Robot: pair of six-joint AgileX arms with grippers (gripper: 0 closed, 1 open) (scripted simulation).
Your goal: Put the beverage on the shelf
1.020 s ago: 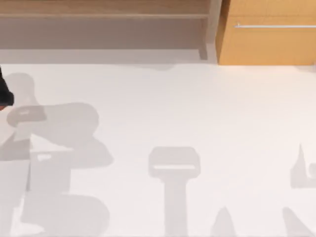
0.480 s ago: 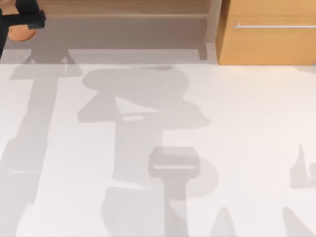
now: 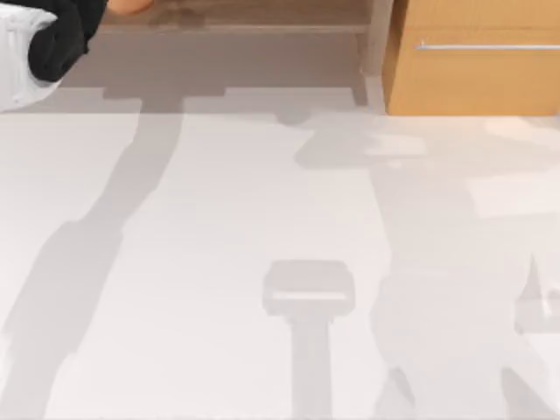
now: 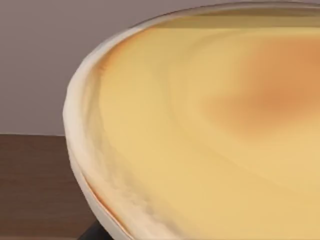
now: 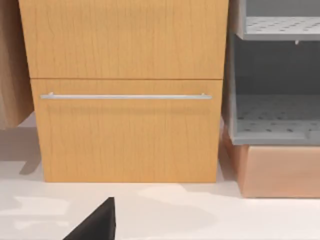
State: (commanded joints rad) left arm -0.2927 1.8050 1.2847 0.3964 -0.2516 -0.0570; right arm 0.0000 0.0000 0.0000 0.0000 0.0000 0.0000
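Observation:
The beverage [image 3: 131, 5] is a small orange round shape at the top view's upper edge, over the light-brown board of the shelf [image 3: 262, 16]. My left arm [image 3: 61, 35] reaches in from the top left corner, its black wrist ending right beside the beverage. In the left wrist view the beverage [image 4: 210, 130] bulges very close, orange-yellow with a pale rim, with a dark wood board [image 4: 30, 185] behind it. The left gripper is shut on it. In the right wrist view, a black part of my right gripper [image 5: 95, 225] shows at the lower edge, facing the cabinet.
The closed orange-wood cabinet [image 3: 472, 79] with a silver bar handle [image 3: 486, 45] stands right of the shelf's pale grey post [image 3: 378, 52]. A grey perforated rack [image 5: 275, 115] on a wooden base stands beside the cabinet. The white tabletop [image 3: 219, 219] carries only shadows.
My left arm has swung from the table's left edge up to the shelf, carrying the beverage rightward along the board. The shadows on the table have shifted to the right.

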